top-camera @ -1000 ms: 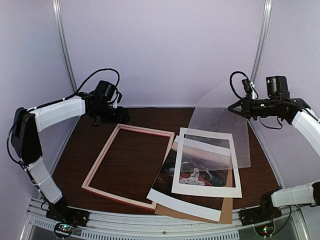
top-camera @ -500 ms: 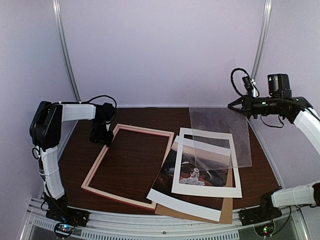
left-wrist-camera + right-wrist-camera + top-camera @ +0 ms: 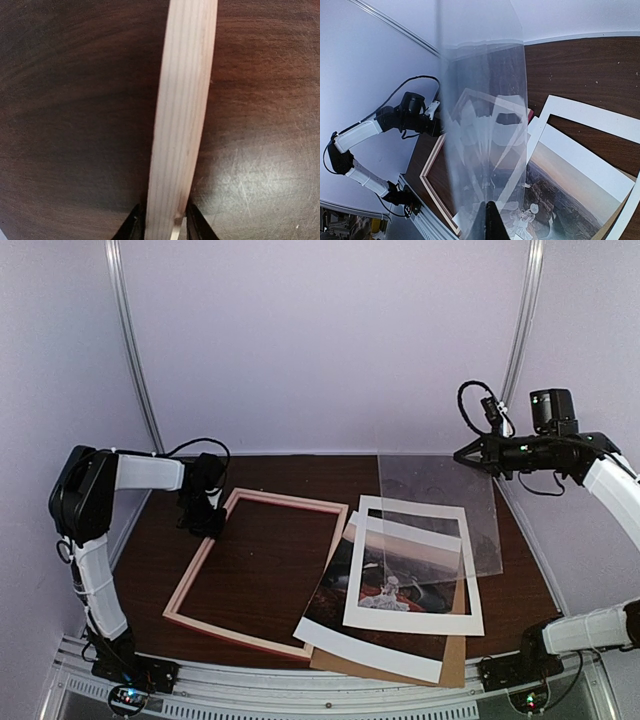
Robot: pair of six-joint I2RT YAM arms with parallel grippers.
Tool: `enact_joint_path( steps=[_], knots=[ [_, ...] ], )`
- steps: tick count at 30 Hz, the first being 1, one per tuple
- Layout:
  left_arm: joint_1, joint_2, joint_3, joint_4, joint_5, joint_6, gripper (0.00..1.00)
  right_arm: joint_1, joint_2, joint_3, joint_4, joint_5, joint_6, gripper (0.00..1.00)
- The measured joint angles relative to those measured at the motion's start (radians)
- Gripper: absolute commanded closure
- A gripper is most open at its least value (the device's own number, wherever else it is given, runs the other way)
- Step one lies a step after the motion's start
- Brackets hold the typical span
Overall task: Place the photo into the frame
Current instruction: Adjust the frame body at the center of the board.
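Note:
The frame (image 3: 195, 575), pink with pale wood edges, lies flat on the left of the table. My left gripper (image 3: 205, 525) is down at its left rail near the far corner. In the left wrist view the gripper (image 3: 165, 225) has its black tips pressed against both sides of the frame's wooden rail (image 3: 185, 100). The photo (image 3: 335, 605) lies right of the frame, partly under a white window mat (image 3: 410, 625). My right gripper (image 3: 458, 453) is raised at the back right, shut on the edge of a clear sheet (image 3: 440, 490). From the right wrist, that gripper (image 3: 490, 220) pinches the sheet (image 3: 480, 125) above the photo (image 3: 570, 190).
A brown backing board (image 3: 455, 660) lies under the photo at the front right. The clear sheet hangs over the mat's far right part. White walls close the table on three sides, and a metal rail (image 3: 300, 695) runs along the near edge.
My left arm has come down from the back to the frame's left rail and its jaws have closed round the rail. The right gripper and clear sheet have hardly moved.

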Motion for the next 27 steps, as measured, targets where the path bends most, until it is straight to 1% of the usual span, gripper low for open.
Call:
enact_joint_path(
  steps=[1,4,10,15,18,21,27],
  knots=[
    [0.0,-0.027,-0.045,0.038,0.018,-0.014,0.72,0.0,0.001,0.0,-0.001,0.001,0.0,1.0],
    [0.001,-0.063,-0.106,0.098,0.043,-0.038,0.75,0.002,0.006,0.0,-0.007,0.004,-0.002,1.0],
    [-0.025,-0.14,-0.231,0.221,0.057,-0.086,0.85,0.012,0.029,0.002,-0.015,0.008,-0.003,1.0],
    [-0.031,-0.205,-0.35,0.37,0.056,-0.143,0.86,0.035,0.06,0.009,-0.023,0.015,-0.003,1.0],
    [-0.041,-0.229,-0.393,0.424,0.037,-0.175,0.86,0.052,0.075,0.031,-0.03,0.027,-0.004,1.0],
    [-0.057,-0.246,-0.426,0.463,0.003,-0.195,0.87,0.076,0.085,0.057,-0.029,0.036,-0.003,1.0],
    [-0.074,-0.269,-0.454,0.465,-0.052,-0.2,0.94,0.113,0.114,0.096,-0.027,0.056,-0.003,1.0]
  ],
)
